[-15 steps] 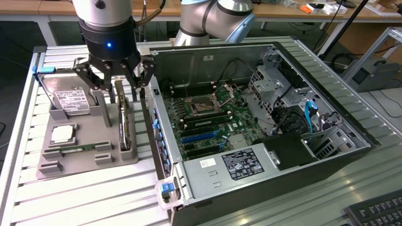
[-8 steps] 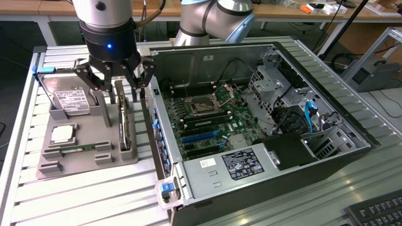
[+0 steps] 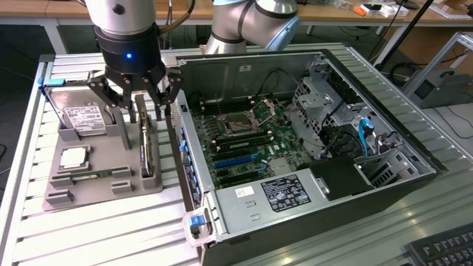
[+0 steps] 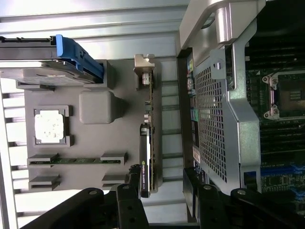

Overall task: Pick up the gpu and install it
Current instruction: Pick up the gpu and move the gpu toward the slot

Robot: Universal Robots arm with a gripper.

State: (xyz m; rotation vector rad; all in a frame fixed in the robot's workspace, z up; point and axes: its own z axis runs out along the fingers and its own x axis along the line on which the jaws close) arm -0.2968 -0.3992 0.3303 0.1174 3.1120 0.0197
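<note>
Your gripper (image 3: 140, 108): jaws spread wide, empty, poised over gpu (image 3: 145, 147). Card stands on edge in grey tray (image 3: 96, 194), left of frame, beside open computer case (image 3: 244, 69). Pick-up and install both remain.

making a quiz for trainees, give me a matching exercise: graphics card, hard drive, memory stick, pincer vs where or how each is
1 graphics card
2 hard drive
3 memory stick
4 pincer

a open, above the grey tray
b tilted, white label showing
c on edge, nearest the computer case
d held between small grey clips

Pairs: 1-c, 2-b, 3-d, 4-a
</note>
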